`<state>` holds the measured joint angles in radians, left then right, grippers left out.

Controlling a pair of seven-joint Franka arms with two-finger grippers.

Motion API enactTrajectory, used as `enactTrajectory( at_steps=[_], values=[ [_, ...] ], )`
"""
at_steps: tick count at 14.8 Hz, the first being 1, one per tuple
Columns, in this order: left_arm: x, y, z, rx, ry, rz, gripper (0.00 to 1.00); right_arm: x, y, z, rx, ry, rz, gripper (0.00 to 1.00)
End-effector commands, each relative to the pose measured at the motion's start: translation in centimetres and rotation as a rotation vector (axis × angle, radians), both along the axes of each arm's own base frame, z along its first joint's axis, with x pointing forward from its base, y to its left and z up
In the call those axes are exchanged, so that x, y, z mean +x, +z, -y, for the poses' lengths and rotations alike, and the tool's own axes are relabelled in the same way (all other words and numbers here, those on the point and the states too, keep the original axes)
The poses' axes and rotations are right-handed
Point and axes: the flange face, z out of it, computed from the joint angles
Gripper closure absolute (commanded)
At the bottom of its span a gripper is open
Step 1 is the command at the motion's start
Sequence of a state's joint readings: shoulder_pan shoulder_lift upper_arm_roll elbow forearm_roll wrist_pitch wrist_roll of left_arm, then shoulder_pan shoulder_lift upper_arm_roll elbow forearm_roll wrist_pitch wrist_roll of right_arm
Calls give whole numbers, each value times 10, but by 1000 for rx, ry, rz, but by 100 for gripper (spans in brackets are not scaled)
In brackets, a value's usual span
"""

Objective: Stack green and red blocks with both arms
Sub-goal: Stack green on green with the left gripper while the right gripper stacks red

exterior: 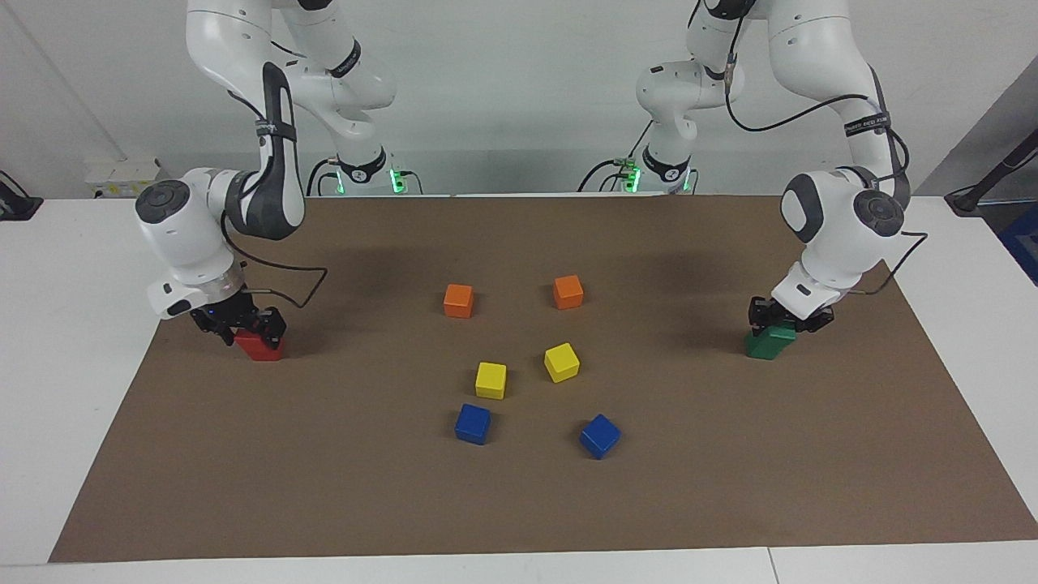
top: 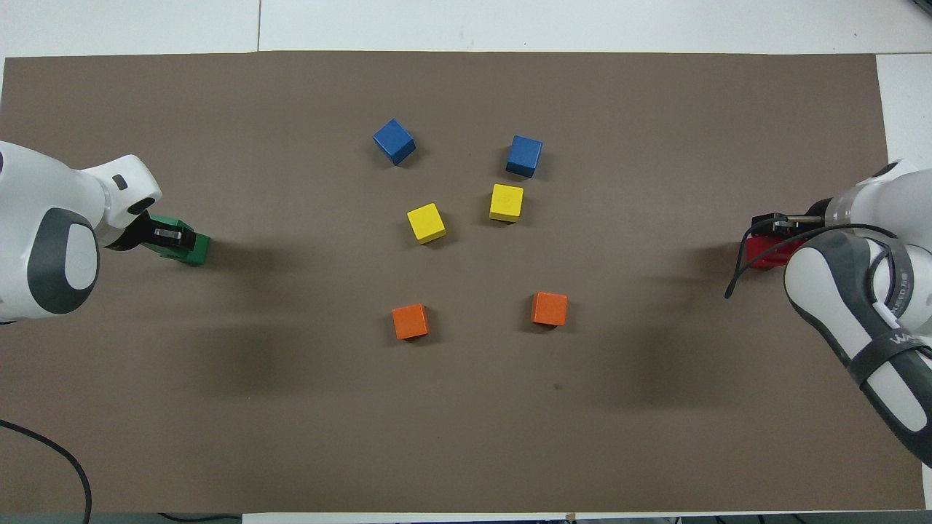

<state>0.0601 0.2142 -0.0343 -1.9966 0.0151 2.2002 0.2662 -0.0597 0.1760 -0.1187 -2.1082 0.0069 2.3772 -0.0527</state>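
My left gripper [exterior: 780, 323] is down at the mat near the left arm's end and shut on a green block [exterior: 769, 344], which sits slightly tilted. In the overhead view the same gripper [top: 172, 236] covers most of the green block [top: 194, 251]. My right gripper [exterior: 243, 324] is down at the right arm's end of the mat and opening over a red block [exterior: 261, 347] that rests on the mat. In the overhead view the right gripper [top: 776, 224] and its cable partly hide the red block [top: 761, 255]. Only one green and one red block show.
Between the arms, on the brown mat [exterior: 324, 470], stand two orange cubes [exterior: 458, 300] [exterior: 568, 292] nearest the robots, then two yellow cubes [exterior: 491, 380] [exterior: 561, 362], and two blue cubes [exterior: 473, 423] [exterior: 599, 435] farthest away. White table surrounds the mat.
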Motion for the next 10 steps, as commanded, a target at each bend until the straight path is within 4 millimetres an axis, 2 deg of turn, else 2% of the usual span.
enactTrajectory(
  at_steps=[1,3,4,5,6,7,8,9,10],
  values=[
    [-6,1,-2,-7,-13,14,100,-1,3,3,15,12,17,0],
    [-6,1,-5,-3,-14,15,100,5,16,-1,16,25,14,0],
    [-6,2,-4,-3,-16,17,100,10,30,-5,16,37,-5,0],
    [-7,0,-4,-3,-14,15,92,15,49,-8,15,49,-30,0],
    [-8,-3,-4,-3,-14,14,74,18,68,-18,22,64,-58,0],
    [-10,-5,-4,-3,-14,20,34,18,86,-26,27,72,-81,0],
    [-12,-7,-4,-3,-16,20,3,15,105,-31,32,81,-85,0],
    [-12,-8,-4,-3,-16,17,0,9,123,-33,32,92,-78,0],
    [-13,-8,-4,-3,-16,14,0,1,141,-48,36,115,-79,0]
  ],
)
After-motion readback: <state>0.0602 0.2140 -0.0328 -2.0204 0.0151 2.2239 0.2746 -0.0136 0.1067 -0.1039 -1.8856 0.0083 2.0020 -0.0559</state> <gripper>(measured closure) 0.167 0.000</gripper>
